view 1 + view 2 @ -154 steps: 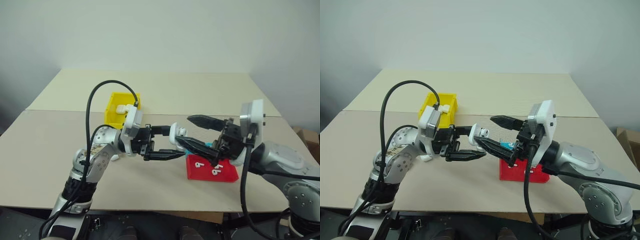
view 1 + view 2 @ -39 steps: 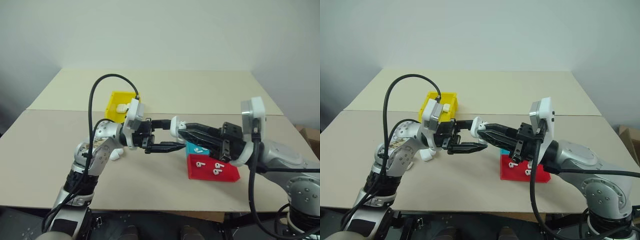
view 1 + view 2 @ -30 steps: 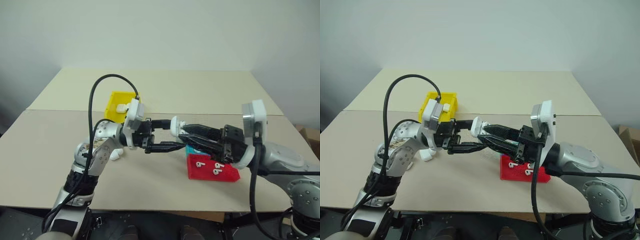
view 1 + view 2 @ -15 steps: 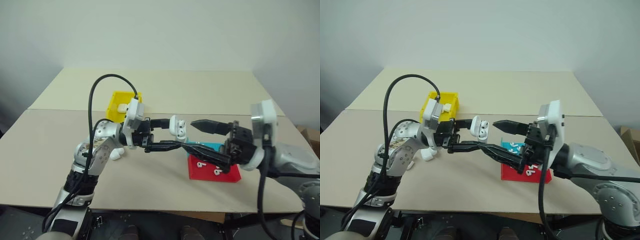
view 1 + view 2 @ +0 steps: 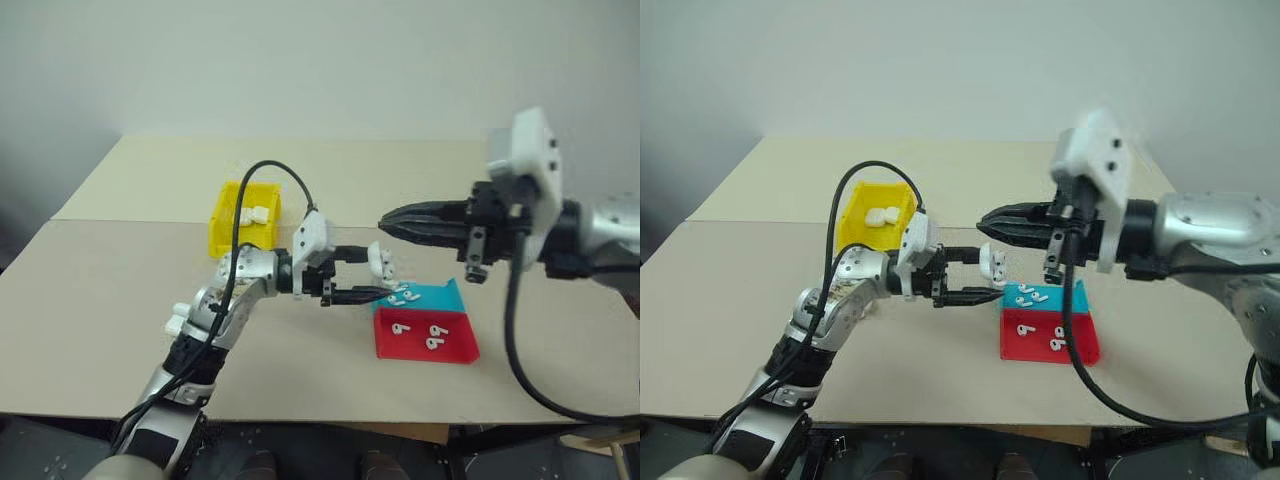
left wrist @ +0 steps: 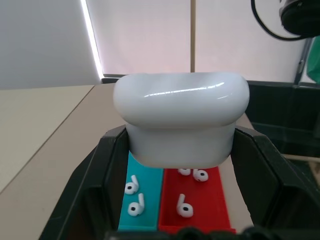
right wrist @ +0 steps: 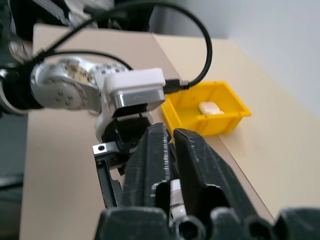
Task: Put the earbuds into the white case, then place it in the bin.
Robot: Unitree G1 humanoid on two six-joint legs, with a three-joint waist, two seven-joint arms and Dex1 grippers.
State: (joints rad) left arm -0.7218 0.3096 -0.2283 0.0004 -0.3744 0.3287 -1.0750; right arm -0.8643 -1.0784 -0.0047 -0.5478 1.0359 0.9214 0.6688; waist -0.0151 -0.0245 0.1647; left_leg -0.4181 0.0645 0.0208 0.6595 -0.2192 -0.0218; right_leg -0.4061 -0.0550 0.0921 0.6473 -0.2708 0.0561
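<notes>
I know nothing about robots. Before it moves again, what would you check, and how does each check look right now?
1. White case gripped by the left gripper: ok, it sits between the jaws.
2. Case lid closed: no, it stands open.
3. Earbuds inside that case: cannot tell from these views.
4. Right gripper clear of the case: ok, shut and raised apart from it.
5. Yellow bin has room: ok, two cases lie inside.
6. Loose earbuds left in the trays: not ok, several remain.
</notes>
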